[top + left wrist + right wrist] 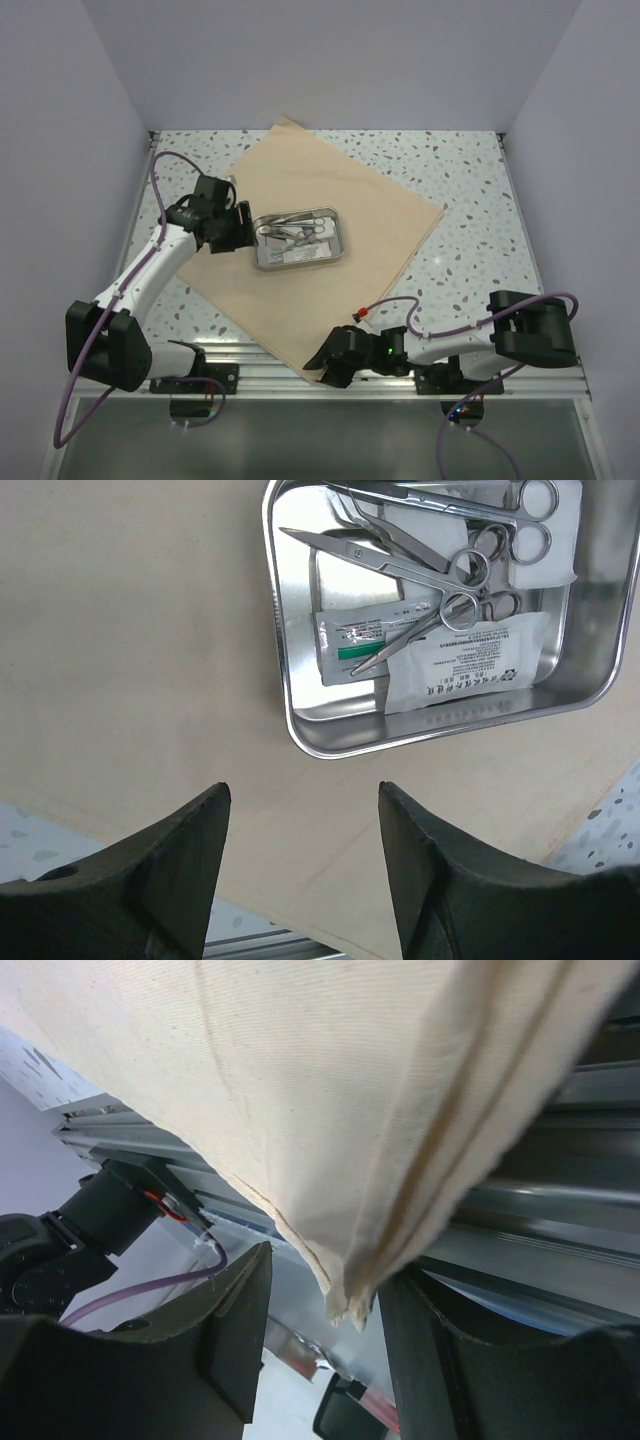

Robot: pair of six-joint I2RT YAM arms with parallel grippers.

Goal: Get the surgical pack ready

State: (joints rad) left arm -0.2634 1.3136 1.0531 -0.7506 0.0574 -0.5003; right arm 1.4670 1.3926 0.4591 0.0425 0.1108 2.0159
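1. Jaws on the left arm (243, 230) stand wide and hold nothing. They hover over the tan cloth (340, 190), just beside the left end of the steel tray (300, 265).
2. Jaws on the right arm (326, 372) are narrower and set about the cloth's near corner, which overhangs the near edge of the desk (470, 250). The wrist view shows a gap between 1 finger (230, 1340) and the fabric, so I judge no pinch made yet.
3. Cloth lies flat as a diamond. The tray sits near its middle, long axis left-right.
4. Tray holds scissors (400, 565), sealed packets (470, 665) and white gauze (565, 525).
5. Key relation: the near corner hangs between the right jaws, and the right arm is much the nearer to it. Any fold would run from there, up and away toward the tray.
6. Risk, as I judge it: the thin hem slips out unless the jaws close fully first.
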